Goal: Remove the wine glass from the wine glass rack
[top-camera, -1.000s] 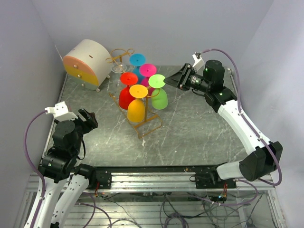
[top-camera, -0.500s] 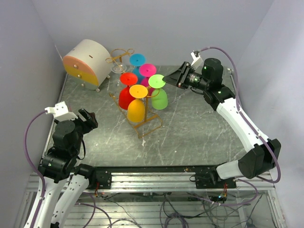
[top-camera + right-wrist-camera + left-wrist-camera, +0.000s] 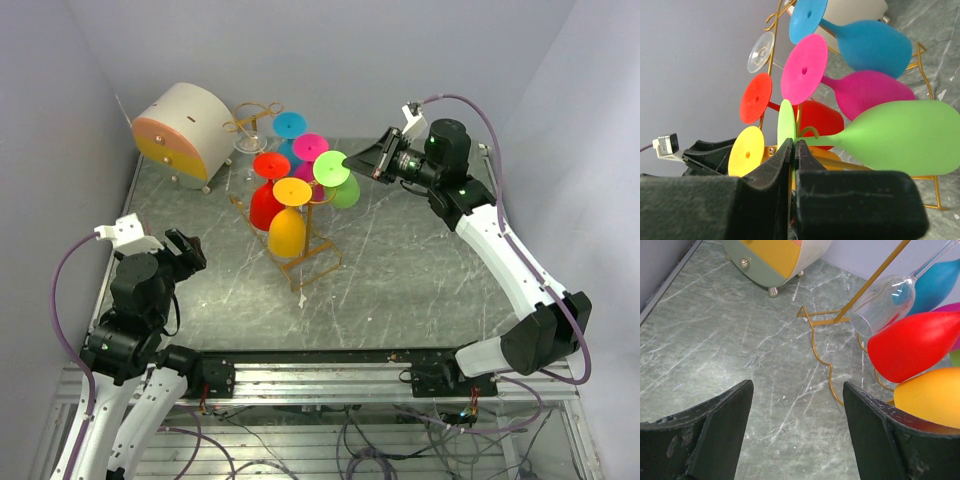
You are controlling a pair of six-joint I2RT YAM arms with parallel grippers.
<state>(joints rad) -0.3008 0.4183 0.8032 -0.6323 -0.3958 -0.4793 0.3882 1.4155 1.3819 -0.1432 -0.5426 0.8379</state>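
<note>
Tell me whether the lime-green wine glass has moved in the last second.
Yes: the lime-green wine glass has swung its bowl toward the far edge, away from the unmoved yellow wine glass.

Likely lab: walled bench [image 3: 420,290], exposed cables [image 3: 370,445]

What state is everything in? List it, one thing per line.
green wine glass: foot pinched, bowl tilted sideways
right gripper: shut on the green glass's foot
left gripper: open, holding nothing
wine glass rack: upright, five other glasses hanging from it
drawer box: drawers shut
</note>
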